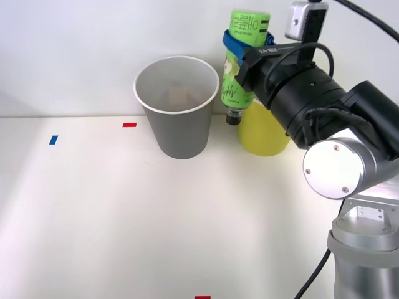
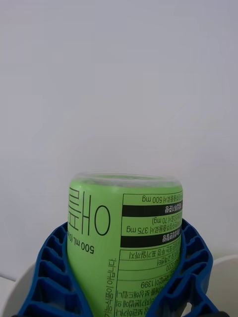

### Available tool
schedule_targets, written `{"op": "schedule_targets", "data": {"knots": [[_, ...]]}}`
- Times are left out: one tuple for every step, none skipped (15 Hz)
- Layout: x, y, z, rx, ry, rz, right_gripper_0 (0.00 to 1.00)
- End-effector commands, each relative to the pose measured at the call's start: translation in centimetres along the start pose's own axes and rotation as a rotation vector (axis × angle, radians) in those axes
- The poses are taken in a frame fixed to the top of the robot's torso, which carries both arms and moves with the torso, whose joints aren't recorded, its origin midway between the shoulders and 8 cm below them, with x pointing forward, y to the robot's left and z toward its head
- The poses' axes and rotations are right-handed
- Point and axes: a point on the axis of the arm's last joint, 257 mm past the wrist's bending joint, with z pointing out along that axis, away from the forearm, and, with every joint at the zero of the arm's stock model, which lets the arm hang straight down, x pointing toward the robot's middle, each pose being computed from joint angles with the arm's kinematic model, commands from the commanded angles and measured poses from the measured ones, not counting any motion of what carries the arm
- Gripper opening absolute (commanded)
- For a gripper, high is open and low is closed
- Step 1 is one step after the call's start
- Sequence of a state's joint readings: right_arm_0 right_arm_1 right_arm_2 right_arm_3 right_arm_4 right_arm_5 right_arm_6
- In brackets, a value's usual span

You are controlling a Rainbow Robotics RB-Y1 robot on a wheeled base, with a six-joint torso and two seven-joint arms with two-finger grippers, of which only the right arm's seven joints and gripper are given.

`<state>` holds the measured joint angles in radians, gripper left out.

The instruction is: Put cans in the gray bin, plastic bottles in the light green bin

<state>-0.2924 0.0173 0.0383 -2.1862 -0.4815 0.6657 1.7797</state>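
One gray bin (image 1: 176, 106), one light green bin (image 1: 264, 134), one plastic bottle (image 1: 242, 62), three tape marks (image 1: 129, 124)

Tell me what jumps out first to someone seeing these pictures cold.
The green-labelled plastic bottle stands out first: the right gripper holds it upside down, black cap pointing down, raised above the table between the two bins. Its blue ribbed fingers wrap the bottle's sides. Below, the gray bin stands at centre, with the light green bin partly hidden behind the arm.
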Motion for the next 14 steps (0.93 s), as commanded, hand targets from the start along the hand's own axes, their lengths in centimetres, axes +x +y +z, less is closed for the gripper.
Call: {"op": "schedule_targets", "data": {"knots": [[-3.7,-2.4,0.5,0.058,-0.068,-0.063,0.0],[-4.9,-3.8,0.7,0.102,-0.084,-0.103,0.0],[-5.5,-4.9,1.1,0.128,-0.09,-0.116,0.0],[-6.1,-5.8,1.7,0.145,-0.108,-0.112,0.0],[-6.6,-7.2,2.4,0.172,-0.138,-0.108,0.0],[-6.8,-8.3,2.8,0.192,-0.159,-0.103,0.0],[-6.7,-9.1,3.1,0.205,-0.164,-0.099,0.0],[-6.6,-9.7,3.2,0.216,-0.161,-0.095,0.0],[-6.5,-10.2,3.3,0.222,-0.155,-0.096,0.0],[-6.4,-10.8,3.5,0.226,-0.146,-0.106,0.0],[-6.1,-11.3,3.8,0.229,-0.134,-0.12,0.0],[-5.6,-11.7,4.1,0.23,-0.118,-0.123,0.0],[-5.0,-12.4,4.5,0.237,-0.104,-0.128,0.0],[-4.7,-12.8,4.8,0.241,-0.104,-0.129,0.0]]}}
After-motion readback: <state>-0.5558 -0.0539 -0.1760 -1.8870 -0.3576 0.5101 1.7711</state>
